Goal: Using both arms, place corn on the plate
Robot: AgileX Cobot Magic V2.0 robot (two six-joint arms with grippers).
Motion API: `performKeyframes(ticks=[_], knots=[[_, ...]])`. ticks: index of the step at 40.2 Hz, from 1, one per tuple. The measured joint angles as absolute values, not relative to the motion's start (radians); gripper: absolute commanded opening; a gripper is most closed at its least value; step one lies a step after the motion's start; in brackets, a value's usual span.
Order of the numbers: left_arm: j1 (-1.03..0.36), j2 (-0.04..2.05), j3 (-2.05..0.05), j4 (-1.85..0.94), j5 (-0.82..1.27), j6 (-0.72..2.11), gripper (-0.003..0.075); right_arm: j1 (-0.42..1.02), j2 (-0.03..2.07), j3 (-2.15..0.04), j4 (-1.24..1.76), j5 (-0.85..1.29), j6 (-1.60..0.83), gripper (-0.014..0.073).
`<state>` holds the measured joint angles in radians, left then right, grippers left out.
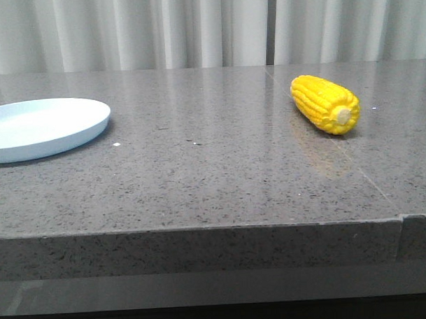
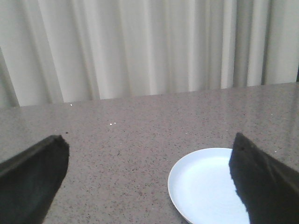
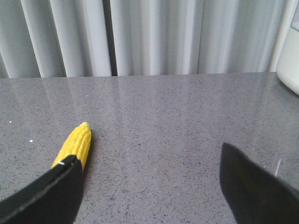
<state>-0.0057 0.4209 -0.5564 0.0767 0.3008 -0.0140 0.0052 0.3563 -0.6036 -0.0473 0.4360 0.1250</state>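
Note:
The yellow corn (image 1: 324,104) lies on the grey stone table at the right, its cream stub end toward the camera. The pale blue plate (image 1: 40,127) sits at the far left, cut by the frame edge. Neither gripper shows in the front view. In the left wrist view my left gripper (image 2: 149,179) is open and empty above the table, the plate (image 2: 201,186) partly behind one finger. In the right wrist view my right gripper (image 3: 149,182) is open and empty, with the corn (image 3: 77,143) partly behind one finger.
The table's front edge (image 1: 201,230) runs across the front view, with a seam near its right end. Grey curtains hang behind the table. A white object (image 3: 289,56) shows at the edge of the right wrist view.

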Motion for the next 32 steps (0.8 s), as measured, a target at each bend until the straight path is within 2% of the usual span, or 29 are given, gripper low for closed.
performKeyframes(ticks=[9,21,32], knots=[[-0.006,0.701,-0.704,0.046,0.432,-0.014,0.0671,0.005,0.356,-0.604,-0.047,0.436,0.125,0.0623],[-0.006,1.114,-1.007,0.040,0.763,-0.010,0.0671,0.005,0.356,-0.604,-0.047,0.436,0.125,0.0623],[-0.048,1.414,-1.190,0.032,0.861,0.000,0.0671,0.005,0.356,-0.604,-0.047,0.436,0.125,0.0623]])
